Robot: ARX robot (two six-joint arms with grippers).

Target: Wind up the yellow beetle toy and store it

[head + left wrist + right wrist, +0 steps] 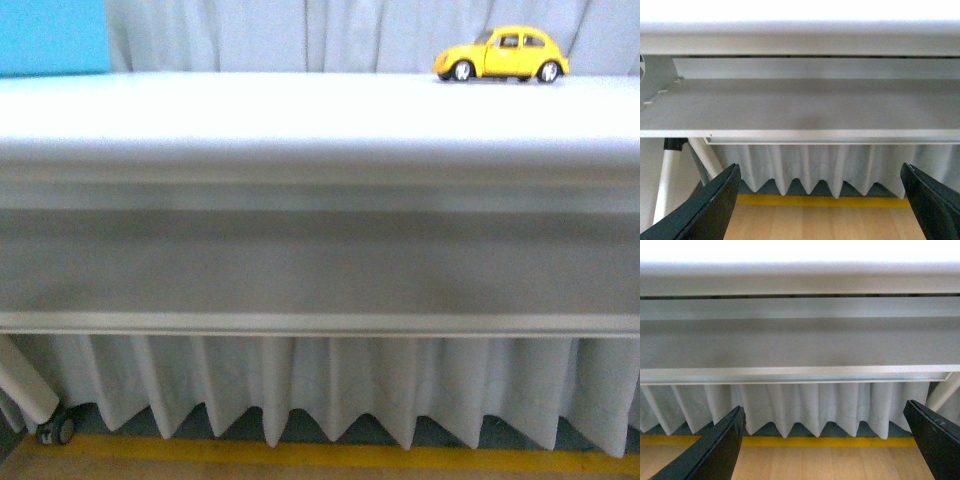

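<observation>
We judge nothing done yet: the yellow beetle toy [502, 54] sits untouched at the far right of the counter [250, 110], unwound and unstored. Our left pincer [820, 170] and right pincer [824, 409] both gape apart, empty, low before the near edge.

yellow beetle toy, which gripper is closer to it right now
Right, probably. The yellow beetle toy sits far right on the table top in the front view. The right gripper and the left gripper both hang open below its edge, neither near the toy.
</observation>
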